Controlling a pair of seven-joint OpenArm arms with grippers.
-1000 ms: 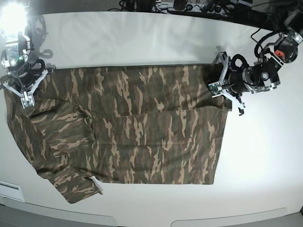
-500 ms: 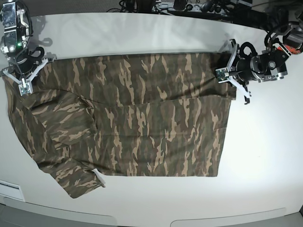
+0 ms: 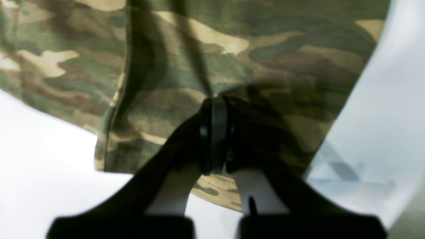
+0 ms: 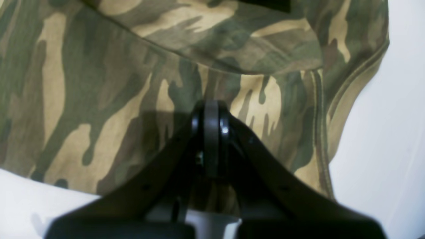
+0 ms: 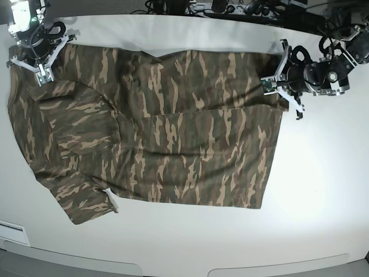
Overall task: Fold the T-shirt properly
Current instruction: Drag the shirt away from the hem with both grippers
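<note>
The camouflage T-shirt (image 5: 173,133) lies spread on the white table (image 5: 323,190), folded lengthwise, with a sleeve (image 5: 86,202) at the near left. My left gripper (image 5: 268,85) is at the shirt's far right corner, shut on the cloth. In the left wrist view the left gripper (image 3: 214,109) pinches a lifted fold of the T-shirt (image 3: 232,49) near its hem. My right gripper (image 5: 41,72) is at the far left corner, shut on the cloth. The right wrist view shows the right gripper (image 4: 211,113) closed on the T-shirt (image 4: 99,83) beside a stitched edge.
Dark cables and equipment (image 5: 230,8) line the table's far edge. A white label (image 5: 11,234) sits at the near left edge. Bare white table lies to the right of the shirt and in front of it.
Both grippers have moved toward the table's far edge, pulling the shirt's far edge with them. The whole shirt has slid back, and its far edge now sags between the two grips.
</note>
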